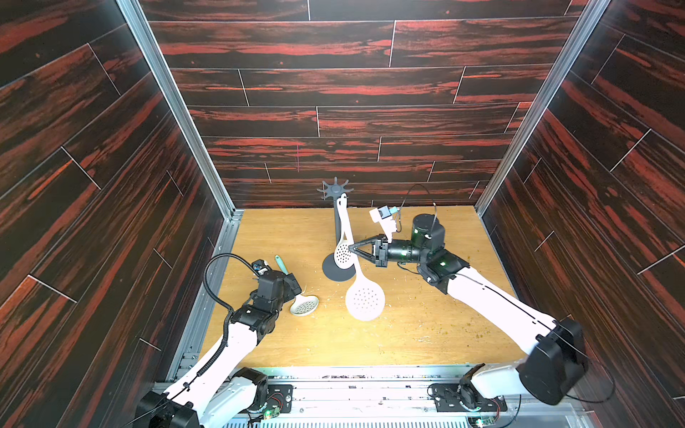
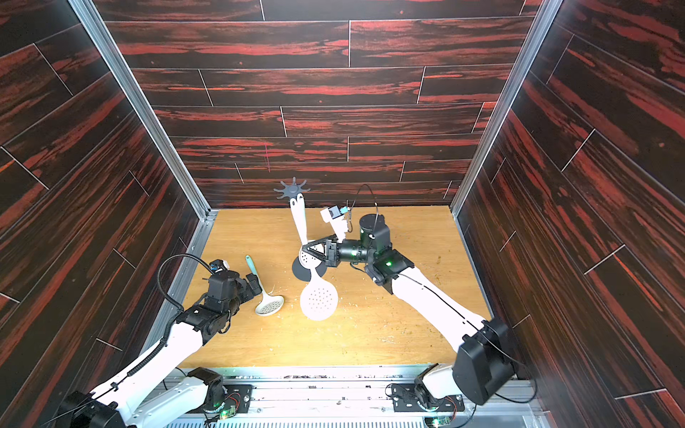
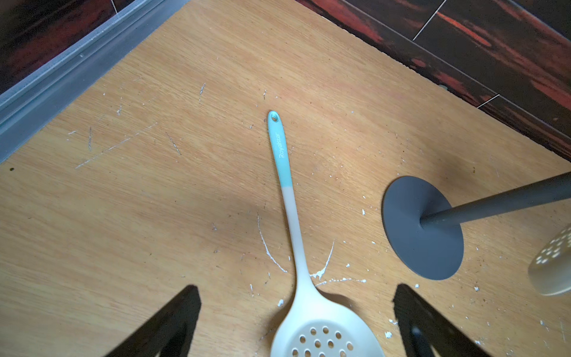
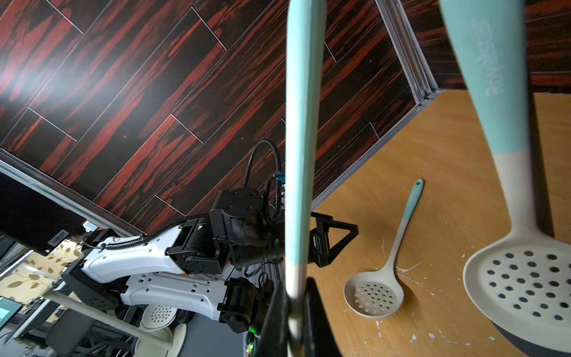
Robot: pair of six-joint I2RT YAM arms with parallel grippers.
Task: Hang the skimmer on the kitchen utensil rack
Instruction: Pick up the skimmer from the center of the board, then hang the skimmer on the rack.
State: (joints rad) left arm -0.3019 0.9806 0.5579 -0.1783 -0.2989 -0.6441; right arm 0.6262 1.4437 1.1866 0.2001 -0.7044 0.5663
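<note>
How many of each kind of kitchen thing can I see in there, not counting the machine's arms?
Dark grey utensil rack with round base, pole and star-shaped crown: 1
Beige perforated skimmers with teal handles: 3 (lying skimmer, upright skimmer at the rack, held skimmer in the right gripper)
Total: 4

Your kitchen utensil rack dark grey, lying skimmer cream with teal handle end, held skimmer cream too, hole-dotted, your tabletop pale wood grain flecked white, walls black streaked red
</note>
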